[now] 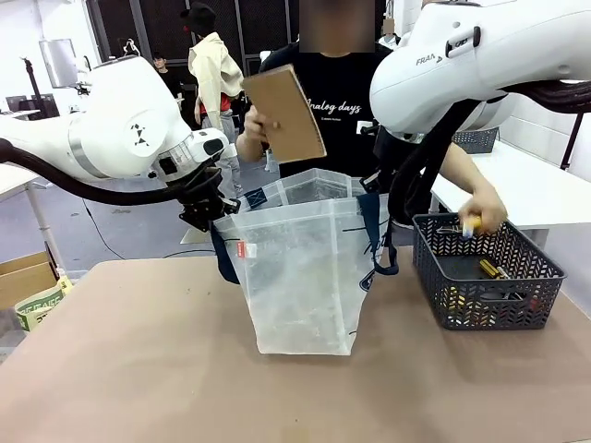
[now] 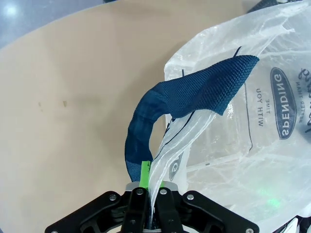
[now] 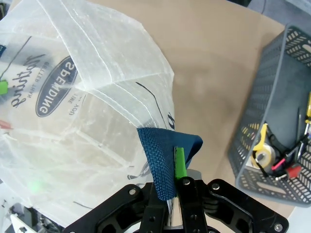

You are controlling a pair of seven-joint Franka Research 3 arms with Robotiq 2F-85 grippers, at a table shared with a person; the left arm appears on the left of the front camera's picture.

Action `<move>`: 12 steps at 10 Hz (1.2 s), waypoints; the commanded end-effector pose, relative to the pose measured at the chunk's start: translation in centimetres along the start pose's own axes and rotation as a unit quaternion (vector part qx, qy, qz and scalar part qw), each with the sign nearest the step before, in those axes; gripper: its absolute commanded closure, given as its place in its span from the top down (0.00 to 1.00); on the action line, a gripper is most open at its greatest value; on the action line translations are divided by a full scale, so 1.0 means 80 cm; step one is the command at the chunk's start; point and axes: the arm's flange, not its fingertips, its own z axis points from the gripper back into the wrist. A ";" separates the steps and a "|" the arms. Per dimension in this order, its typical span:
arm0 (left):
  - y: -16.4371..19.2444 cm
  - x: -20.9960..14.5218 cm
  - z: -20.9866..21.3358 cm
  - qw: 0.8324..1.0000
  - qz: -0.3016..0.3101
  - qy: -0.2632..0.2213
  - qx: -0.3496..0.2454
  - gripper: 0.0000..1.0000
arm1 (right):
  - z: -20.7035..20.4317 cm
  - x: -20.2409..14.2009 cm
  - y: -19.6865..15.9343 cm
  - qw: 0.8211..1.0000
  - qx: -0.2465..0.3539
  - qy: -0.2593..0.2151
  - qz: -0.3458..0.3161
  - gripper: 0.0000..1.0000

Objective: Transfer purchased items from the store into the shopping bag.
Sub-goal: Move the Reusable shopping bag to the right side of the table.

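- The left jaws and right jaws were clamped shut on opposite rims of the shopping bag, which stood open on the table.
- The thin film could have slipped free, collapsing the mouth beneath the brown notebook in the person's hand.

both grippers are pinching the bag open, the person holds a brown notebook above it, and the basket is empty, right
Not empty: the right wrist view shows a yellow-and-black item and other small goods in the basket. Otherwise right: left gripper and right gripper pinch the shopping bag open, brown notebook held above it.
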 end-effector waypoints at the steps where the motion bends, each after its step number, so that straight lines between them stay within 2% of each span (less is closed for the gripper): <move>1: 0.010 0.005 -0.003 1.000 -0.021 -0.011 -0.017 0.00 | -0.002 0.007 -0.010 1.000 -0.012 -0.004 0.016 0.00; 5: 0.004 0.006 -0.001 0.999 -0.042 -0.015 -0.024 0.00 | -0.009 0.016 -0.010 1.000 -0.009 0.006 0.026 0.00; 12: -0.001 0.004 -0.005 0.999 -0.031 -0.006 -0.011 0.00 | -0.009 0.007 -0.005 1.000 -0.005 0.004 0.017 0.00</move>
